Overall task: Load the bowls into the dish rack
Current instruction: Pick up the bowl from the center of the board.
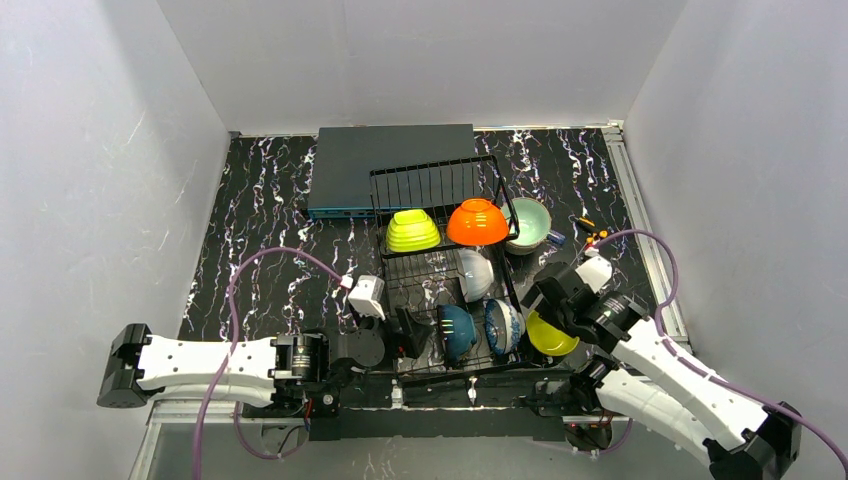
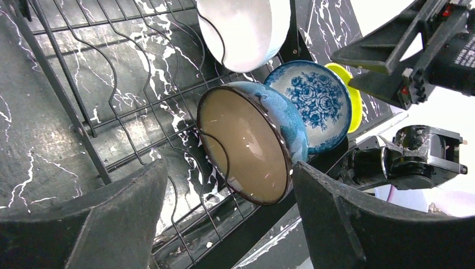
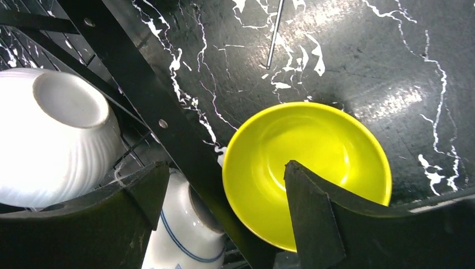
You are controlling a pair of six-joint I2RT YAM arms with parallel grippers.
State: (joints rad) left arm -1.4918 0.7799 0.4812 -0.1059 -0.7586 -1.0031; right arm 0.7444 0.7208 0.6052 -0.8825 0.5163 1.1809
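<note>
Currently the right tool [image 3: 224, 168] hangs low over the yellow bowl [image 3: 305, 168], its jaws wide apart and clamped on nothing. One finger sits over the bowl's hollow and the other over the dish rack [image 3: 151, 95], so the bowl's rack-side rim falls between them. This bowl rests upright on the marbled worktop [image 3: 358, 61], just beside the rack's right-hand frame.

The left tool [image 2: 229, 174] also stands with its jaws apart and empty, facing a teal bowl [image 2: 246, 145] that stands on edge in the rack's front tines. A blue-white patterned bowl [image 2: 316, 103] stands on edge just to the right of the teal bowl, and a white bowl [image 2: 243, 28] sits further along.

On the raised back tier, a lime green bowl [image 1: 413, 230] and an orange bowl [image 1: 477, 222] sit upturned. A mint bowl [image 1: 528, 225] lies just beside the rack's right edge.
</note>
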